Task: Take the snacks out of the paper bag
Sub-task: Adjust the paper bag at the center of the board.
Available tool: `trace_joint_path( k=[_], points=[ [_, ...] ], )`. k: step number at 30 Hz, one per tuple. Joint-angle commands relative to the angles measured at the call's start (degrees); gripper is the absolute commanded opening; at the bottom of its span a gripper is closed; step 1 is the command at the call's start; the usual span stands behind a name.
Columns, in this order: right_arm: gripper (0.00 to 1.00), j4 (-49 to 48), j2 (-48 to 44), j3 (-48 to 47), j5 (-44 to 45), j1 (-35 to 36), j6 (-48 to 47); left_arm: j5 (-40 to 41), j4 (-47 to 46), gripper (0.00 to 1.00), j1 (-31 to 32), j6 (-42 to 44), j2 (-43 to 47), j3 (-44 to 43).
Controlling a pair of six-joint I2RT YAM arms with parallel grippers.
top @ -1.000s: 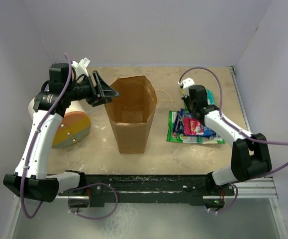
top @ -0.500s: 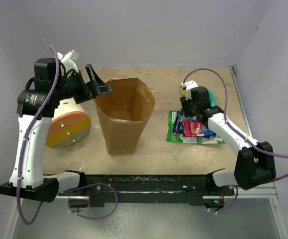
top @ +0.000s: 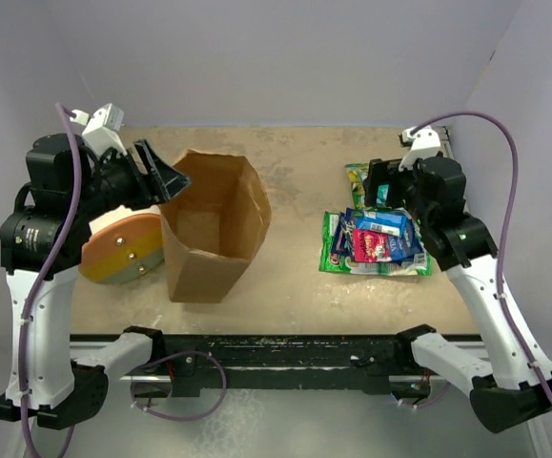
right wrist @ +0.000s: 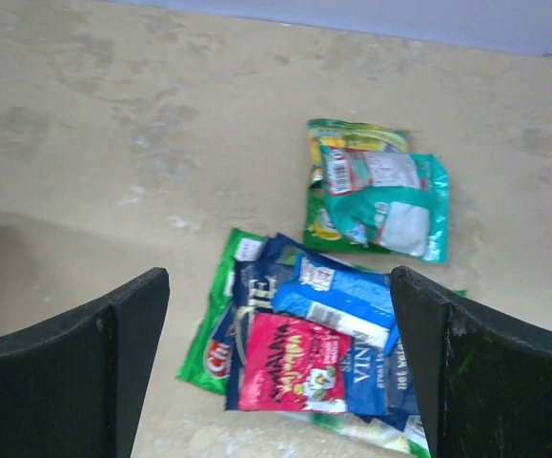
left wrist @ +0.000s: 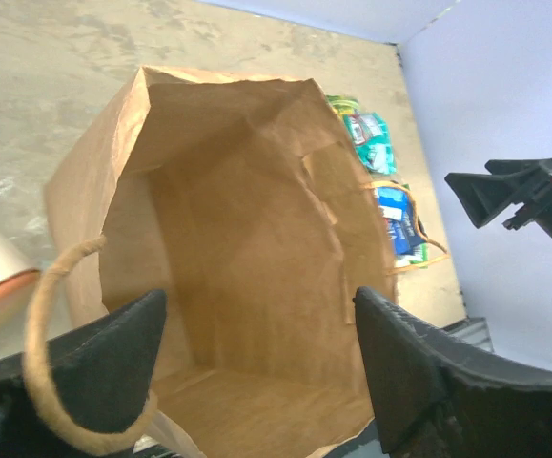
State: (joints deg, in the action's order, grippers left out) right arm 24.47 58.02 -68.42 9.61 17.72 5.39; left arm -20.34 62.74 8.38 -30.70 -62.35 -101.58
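The brown paper bag (top: 209, 229) stands tilted left of centre, mouth up; in the left wrist view its inside (left wrist: 247, 277) shows only bare paper. My left gripper (top: 161, 176) is at the bag's upper left rim, jaws apart over the mouth (left wrist: 256, 296), and one twisted handle (left wrist: 42, 363) curls beside its left finger. The snacks lie on the table at the right: a pile (top: 376, 243) with a red-pink packet (right wrist: 290, 367), a blue one (right wrist: 337, 301) and a green-edged one (right wrist: 220, 324), plus a teal packet (right wrist: 385, 196) on a green-yellow one further back. My right gripper (right wrist: 277, 286) hangs open above the pile, holding nothing.
A white cylinder with an orange-yellow round end (top: 118, 248) lies left of the bag, under my left arm. Purple-grey walls close in the table at the back and both sides. A metal rail (top: 466, 200) runs along the right edge.
My right gripper opened and lifted back off the snack pile. My left arm drew back to the left, and the bag shifted and tilted left with it.
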Motion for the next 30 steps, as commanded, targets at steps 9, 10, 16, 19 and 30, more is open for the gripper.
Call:
trace_joint_path(
  k=[9, 10, 16, 19, 30],
  points=[
    [0.99, -4.8, 4.1, -0.1, -34.3, 3.5, 32.5, -2.3, -1.7, 0.86, 0.1, -12.6, -0.4, 9.8],
    [1.00, -6.9, 4.2, 1.6, -33.8, 5.3, 34.9, -1.3, -2.3, 0.86, 0.0, -13.5, 1.0, 11.6],
    [1.00, -11.1, 10.7, 4.2, -38.2, 14.4, 41.2, -1.7, -4.2, 0.85, 0.1, -14.6, 2.8, 14.3],
    [1.00, -15.7, 13.4, 3.9, -39.5, 19.7, 42.8, 0.2, -1.1, 0.89, 0.1, -11.0, 0.5, 10.5],
    [0.96, -3.2, 22.5, -12.1, -17.6, 26.5, 41.2, 5.0, 4.7, 0.99, 0.1, -1.8, -1.9, 4.1]
  ],
)
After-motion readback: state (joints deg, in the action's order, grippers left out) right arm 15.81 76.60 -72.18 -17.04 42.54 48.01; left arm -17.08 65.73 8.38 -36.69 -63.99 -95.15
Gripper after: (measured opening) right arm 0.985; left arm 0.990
